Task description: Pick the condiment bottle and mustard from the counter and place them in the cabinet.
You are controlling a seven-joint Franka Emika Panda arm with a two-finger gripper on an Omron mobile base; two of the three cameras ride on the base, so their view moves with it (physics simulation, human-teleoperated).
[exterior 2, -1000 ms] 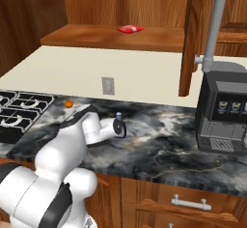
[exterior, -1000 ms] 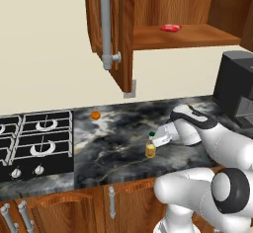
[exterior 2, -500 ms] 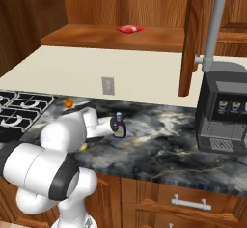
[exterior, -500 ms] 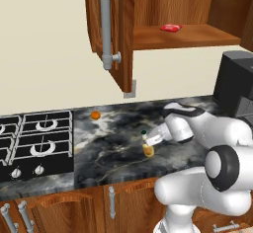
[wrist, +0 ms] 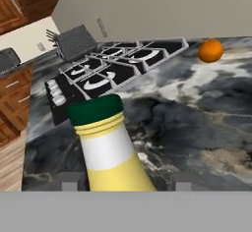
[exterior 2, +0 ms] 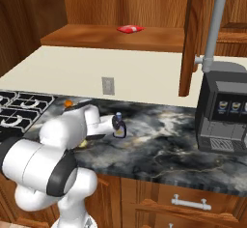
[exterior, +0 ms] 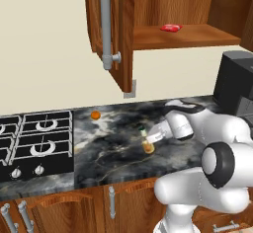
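The mustard [exterior: 147,146], a small yellow bottle with a dark green cap, is tilted in my gripper, its cap leaning left. My gripper [exterior: 149,138] reaches in from the right at the height of its neck. In the hand view the mustard [wrist: 112,157] rises between the two fingertips [wrist: 183,186]; a gap shows on its right side, but the gripper [wrist: 126,186] is closed on it. The dark condiment bottle [exterior 2: 118,127] stands upright just beyond my wrist. The wall cabinet [exterior: 188,35] hangs above with its door [exterior: 123,24] swung open.
A small red object [exterior: 170,27] lies on the cabinet shelf. An orange ball [exterior: 95,114] rests on the counter near the black stove [exterior: 34,138]. A dark coffee machine [exterior 2: 224,108] stands on the counter's right end.
The hand has moved left and slightly up with the mustard. Its jaws have narrowed from wide open to about half as wide around the bottle. The mustard has tilted and shifted; the dark bottle stands where it was.
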